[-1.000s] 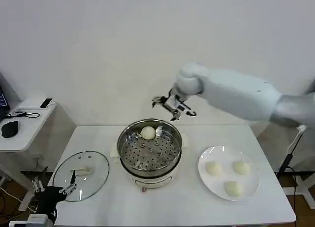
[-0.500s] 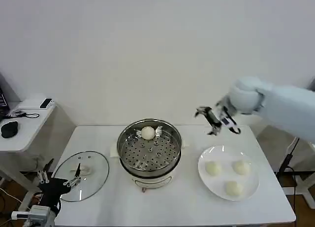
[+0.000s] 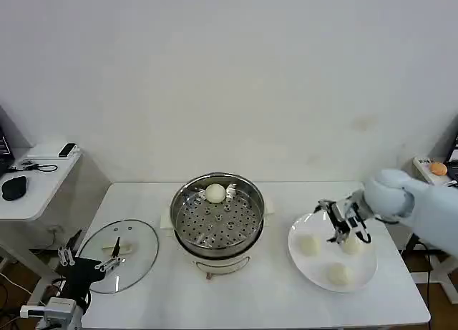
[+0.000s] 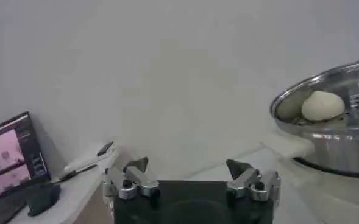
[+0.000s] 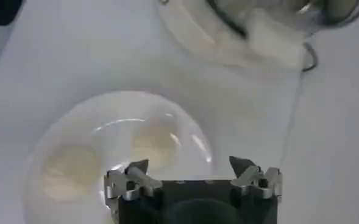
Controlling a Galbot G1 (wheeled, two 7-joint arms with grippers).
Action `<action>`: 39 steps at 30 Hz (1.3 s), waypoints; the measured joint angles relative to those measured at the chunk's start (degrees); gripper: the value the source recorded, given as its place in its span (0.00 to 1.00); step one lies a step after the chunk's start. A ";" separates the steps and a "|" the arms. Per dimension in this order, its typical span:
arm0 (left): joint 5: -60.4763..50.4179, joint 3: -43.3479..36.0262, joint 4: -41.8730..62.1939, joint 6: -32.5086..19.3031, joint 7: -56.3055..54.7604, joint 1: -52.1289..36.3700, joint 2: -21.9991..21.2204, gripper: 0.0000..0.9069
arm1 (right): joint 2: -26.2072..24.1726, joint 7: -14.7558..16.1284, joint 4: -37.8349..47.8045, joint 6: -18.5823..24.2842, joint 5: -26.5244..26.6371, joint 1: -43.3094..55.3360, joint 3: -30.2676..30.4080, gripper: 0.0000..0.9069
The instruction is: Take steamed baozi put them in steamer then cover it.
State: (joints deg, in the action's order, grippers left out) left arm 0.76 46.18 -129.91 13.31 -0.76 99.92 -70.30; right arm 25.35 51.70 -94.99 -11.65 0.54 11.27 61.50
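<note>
The right end effector (image 3: 347, 226) swings away from above the steamer (image 3: 217, 215), drops toward the plate (image 3: 318, 263) and is still moving, fingers spread, well above the table. The left end effector (image 3: 91, 261) drifts slightly beside the glass lid (image 3: 136, 248).

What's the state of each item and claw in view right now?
steamer: uncovered, one baozi inside
baozi in steamer: resting at the far side of the perforated floor
plate: holds three baozi
baozi on plate: untouched
glass lid: off, flat on the table beside the steamer
right claw: open, empty, over the plate
left claw: open, empty, raised by the table's left edge
</note>
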 measured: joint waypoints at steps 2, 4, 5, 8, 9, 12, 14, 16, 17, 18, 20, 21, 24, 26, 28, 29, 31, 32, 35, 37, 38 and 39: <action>-0.10 -0.06 0.03 0.05 0.02 0.05 -0.07 1.00 | 0.14 0.23 0.79 -0.22 -0.44 -2.48 -1.66 1.00; -0.31 -0.15 0.11 0.12 0.06 0.08 -0.12 1.00 | 0.49 0.52 1.83 -0.25 -0.94 -4.65 -3.22 1.00; -0.37 -0.15 0.12 0.19 0.08 0.07 -0.13 1.00 | 0.73 0.74 2.47 -0.25 -1.22 -5.61 -3.91 1.00; -0.44 -0.03 0.03 0.43 0.14 -0.06 -0.06 1.00 | 1.80 1.01 4.61 -0.25 -2.01 -8.09 -5.80 1.00; -0.42 0.12 -0.01 0.50 0.18 -0.10 -0.05 1.00 | 2.31 1.01 5.50 -0.24 -2.30 -8.84 -6.40 1.00; -0.37 0.45 -0.06 0.55 0.25 -0.07 0.02 1.00 | 3.94 1.01 7.92 -0.22 -2.91 -10.47 -7.61 1.00; -0.33 0.61 0.02 0.55 0.26 -0.07 0.07 1.00 | 5.27 1.00 9.59 -0.27 -3.15 -11.27 -8.21 1.00; -0.30 0.75 0.19 0.55 0.27 -0.06 0.07 1.00 | 6.63 1.07 10.99 -0.36 -3.20 -11.81 -8.54 1.00; -0.29 0.82 0.25 0.55 0.29 -0.08 0.09 1.00 | 7.39 1.11 11.78 -0.38 -3.22 -12.05 -8.69 1.00; -0.27 0.90 0.27 0.55 0.30 -0.06 0.09 1.00 | 8.00 1.14 12.43 -0.40 -3.29 -12.22 -8.79 1.00; -0.24 1.12 0.33 0.55 0.32 -0.03 0.18 1.00 | 9.34 1.23 13.76 -0.52 -3.45 -12.50 -8.92 1.00; -0.20 1.24 0.36 0.55 0.31 -0.03 0.20 1.00 | 9.89 1.27 14.28 -0.57 -3.50 -12.62 -8.95 1.00; -0.12 1.56 0.39 0.55 0.35 0.00 0.18 1.00 | 11.53 1.41 15.71 -0.79 -3.71 -12.94 -9.01 0.99; -0.09 1.62 0.40 0.55 0.36 0.04 0.13 1.00 | 12.51 1.60 16.54 -1.06 -3.91 -13.05 -9.03 0.87; -0.08 1.65 0.44 0.55 0.40 0.05 0.09 1.00 | 13.40 1.65 17.20 -1.38 -4.14 -13.23 -9.10 0.84; -0.08 1.70 0.48 0.56 0.40 0.01 0.05 1.00 | 13.72 1.70 17.48 -1.54 -4.20 -13.30 -9.12 0.82; -0.07 1.71 0.48 0.60 0.40 -0.06 -0.02 1.00 | 14.15 1.81 17.86 -1.91 -4.28 -13.40 -9.13 0.79; -0.07 1.71 0.48 0.62 0.41 -0.06 -0.05 1.00 | 14.27 1.91 17.95 -2.09 -4.33 -13.44 -9.13 0.77; -0.06 1.68 0.50 0.73 0.42 -0.10 -0.12 1.00 | 14.44 2.17 18.06 -2.53 -4.39 -13.49 -9.13 0.73; -0.04 1.67 0.49 0.79 0.43 -0.13 -0.13 1.00 | 14.47 2.38 18.15 -2.64 -4.38 -13.48 -9.13 0.70; -0.02 1.66 0.49 0.80 0.44 -0.17 -0.13 1.00 | 14.47 2.52 18.19 -2.64 -4.35 -13.46 -9.16 0.69; -0.02 1.63 0.50 0.82 0.44 -0.19 -0.15 1.00 | 14.47 2.61 18.23 -2.64 -4.32 -13.43 -9.18 0.69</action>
State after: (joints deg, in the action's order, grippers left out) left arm 0.74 47.82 -129.41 14.13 -0.32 99.73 -70.44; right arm 39.82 54.31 -76.75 -14.29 -3.78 -2.16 52.32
